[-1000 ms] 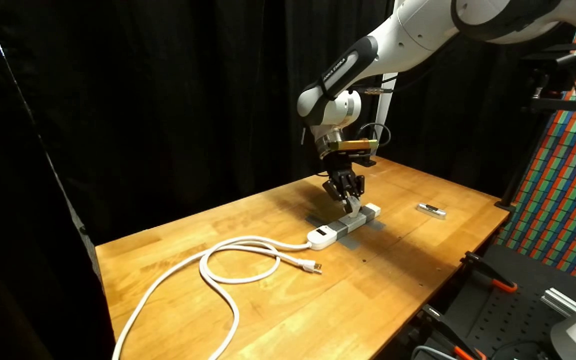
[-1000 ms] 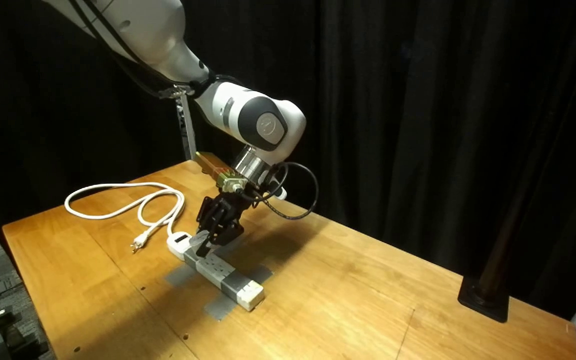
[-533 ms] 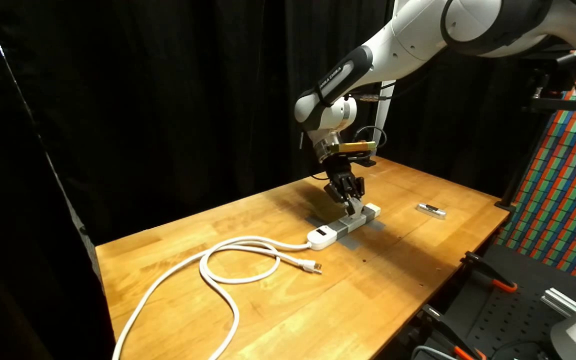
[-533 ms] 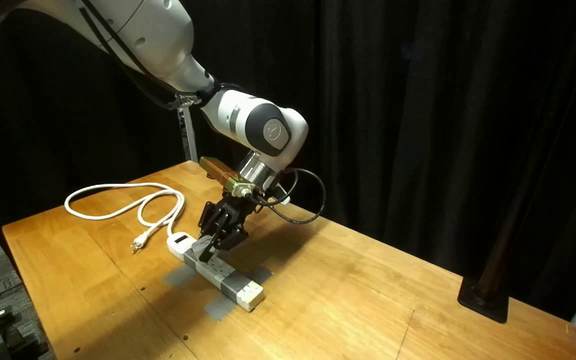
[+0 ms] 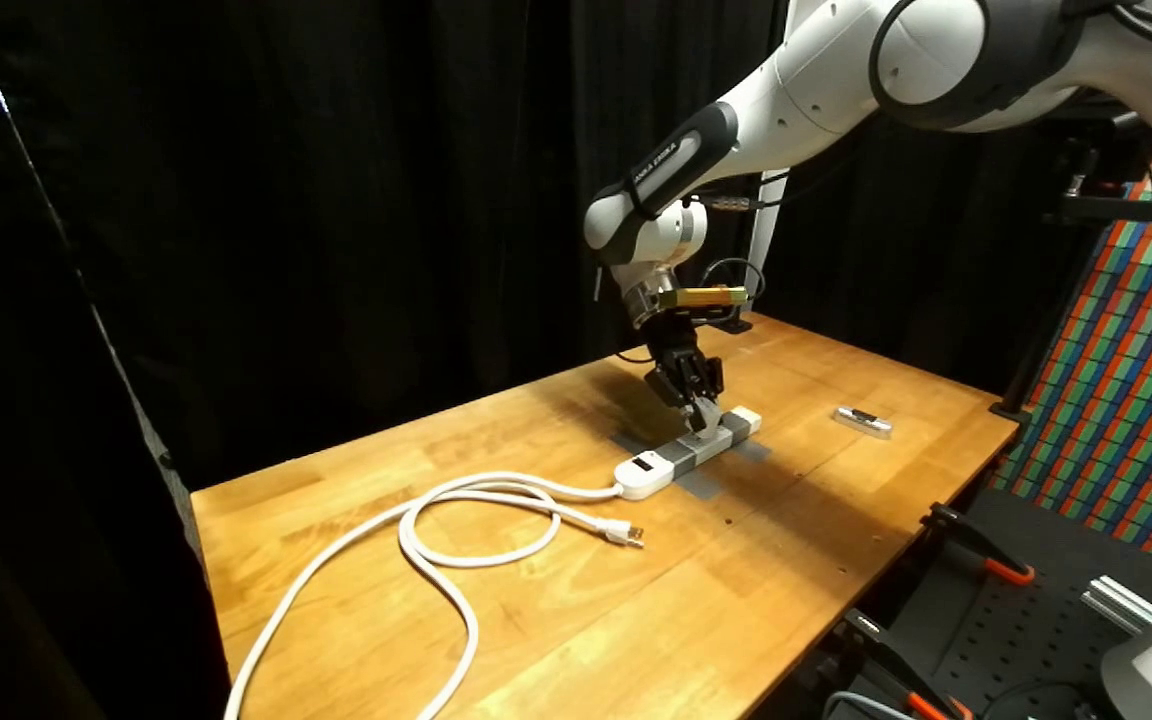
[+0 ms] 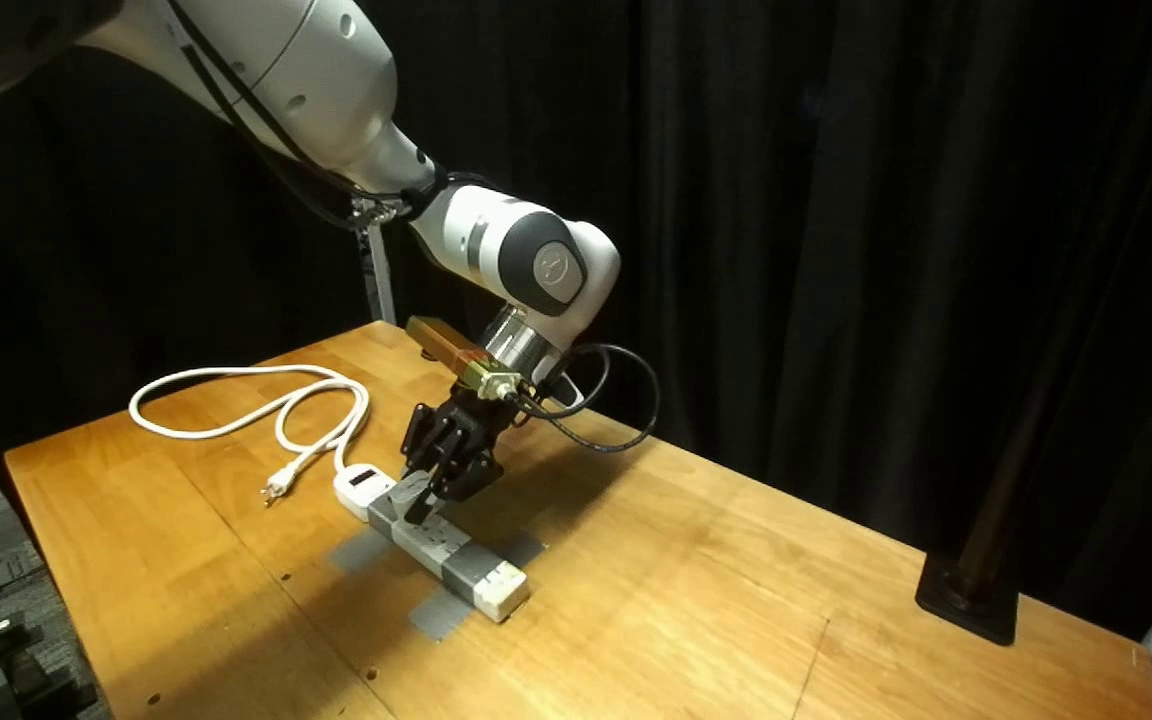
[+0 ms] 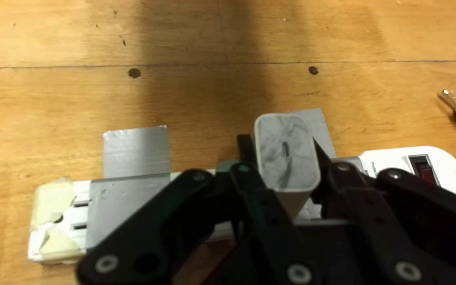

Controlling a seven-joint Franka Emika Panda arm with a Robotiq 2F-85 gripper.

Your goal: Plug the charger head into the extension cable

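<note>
The charger head (image 7: 287,158), a white block with a marbled grey end face and a small slot in it, is gripped between the two fingers of my gripper (image 5: 704,418). Beneath it lies the extension cable's white power strip (image 6: 501,592), taped down with grey tape. In both exterior views the charger head stands over the strip's socket face, slightly tilted and very close to it. Its prongs are hidden, so I cannot tell whether they are in a socket. From the strip's switch end (image 7: 422,170) the white cord (image 5: 466,600) loops across the table.
The cord's own plug (image 5: 624,533) lies loose beside the strip. A small silver and dark object (image 5: 863,421) rests farther along the wooden table (image 5: 556,640). Clamps (image 5: 976,545) grip the table edge, and a dark stand base (image 6: 968,595) sits at a corner.
My arm has come down a little. The gripper and the charger head have shifted slightly lower toward the strip; the grip looks the same, and the strip has not moved.
</note>
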